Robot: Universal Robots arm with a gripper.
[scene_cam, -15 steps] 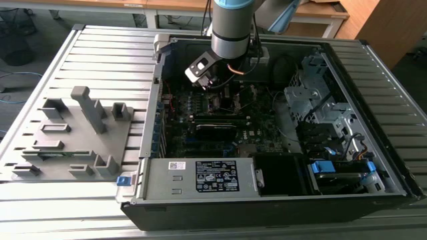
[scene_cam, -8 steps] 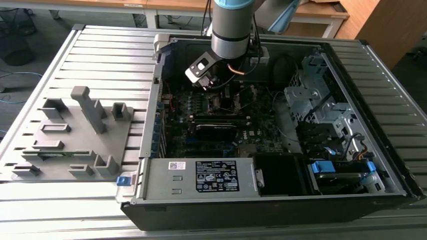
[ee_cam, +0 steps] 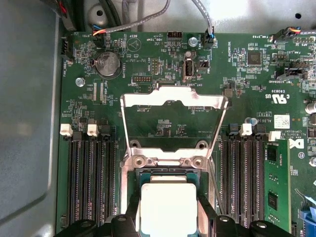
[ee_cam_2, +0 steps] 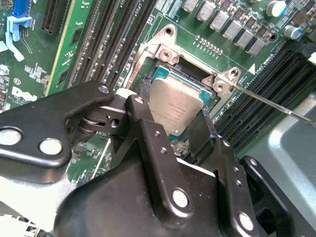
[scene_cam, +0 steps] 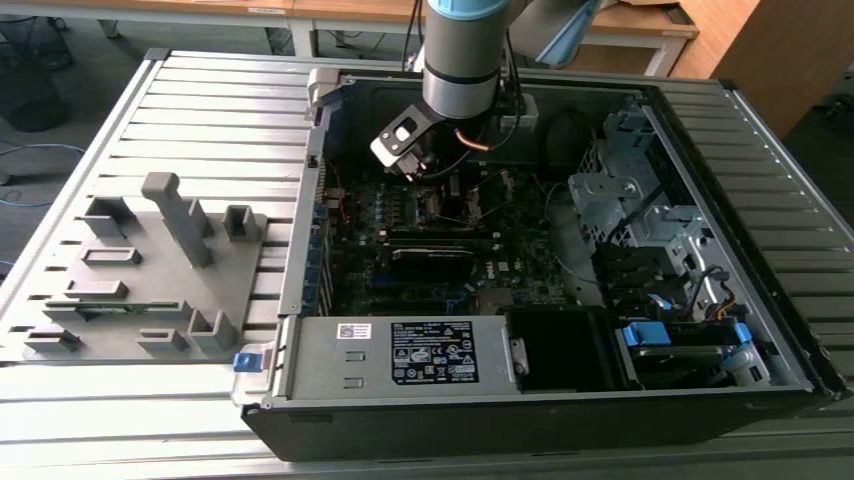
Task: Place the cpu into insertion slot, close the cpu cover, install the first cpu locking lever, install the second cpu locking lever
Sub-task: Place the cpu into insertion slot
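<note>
Slatted metal table (scene_cam: 200,110) carrying an open computer case (scene_cam: 534,400), the arm (scene_cam: 461,60) reaching down inside
At the exterior view's left a grey fixture tray (scene_cam: 134,290) lies beside the case; in the middle the gripper (scene_cam: 430,172) hangs low over the circuit board (scene_cam: 354,285); drive cages (scene_cam: 627,190) stand at the exterior view's right. In both wrist views its fingers (ee_cam_2: 148,133) are closed narrowly on the cpu (ee_cam_2: 175,106) (ee_cam: 168,207), pinching two opposite edges, I judge to spare its underside. The cpu sits over the insertion slot (ee_cam: 168,174); whether it is fully seated I cannot tell. The cpu cover (ee_cam: 173,97) stands swung up, clear of the slot, and a thin locking lever (ee_cam_2: 271,102) lies swung aside, so nothing blocks the way down
</note>
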